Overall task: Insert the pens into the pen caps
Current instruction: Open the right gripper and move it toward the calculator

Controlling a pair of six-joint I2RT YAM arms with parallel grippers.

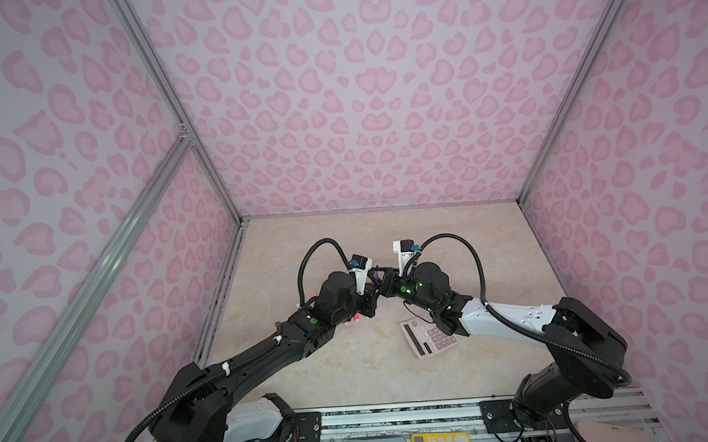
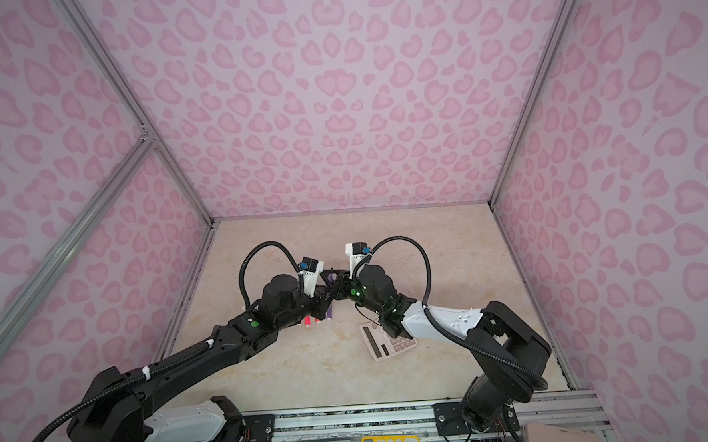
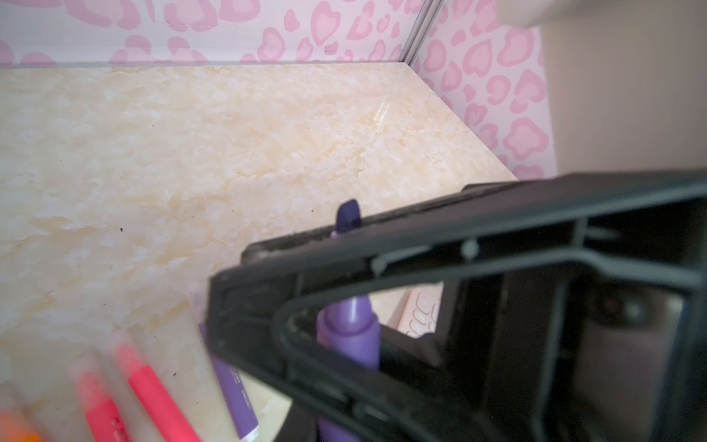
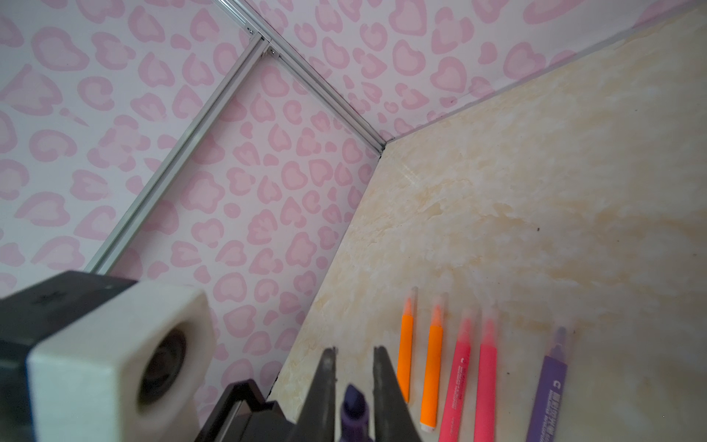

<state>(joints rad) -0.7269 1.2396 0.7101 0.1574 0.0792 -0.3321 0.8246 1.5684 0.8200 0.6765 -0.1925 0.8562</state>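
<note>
Left gripper (image 3: 237, 268): clamped on a purple pen (image 3: 350, 333), whose dark tip is seen poking out past the black jaws.
Right gripper (image 4: 355, 350): held nose to nose with the left one above the middle of the table (image 1: 352, 376). Its two fingers (image 4: 325, 386) are set close on either side of the held pen's tip (narrow gaps are seen on both sides). Whether anything is pinched between them cannot be told.
Other pens: five are laid side by side on the table beneath the left arm, namely two orange pens (image 4: 405, 356), two pink-red pens (image 4: 486, 382) and a second purple pen (image 4: 549, 390).
Caps: pale clear caps (image 4: 412, 298) are seen over the tips of the five lying pens.
Calculator (image 1: 423, 343): pink, laid flat on the table and partly covered by the right arm in both top views.
Walls: papered in a pink heart print on three sides.
</note>
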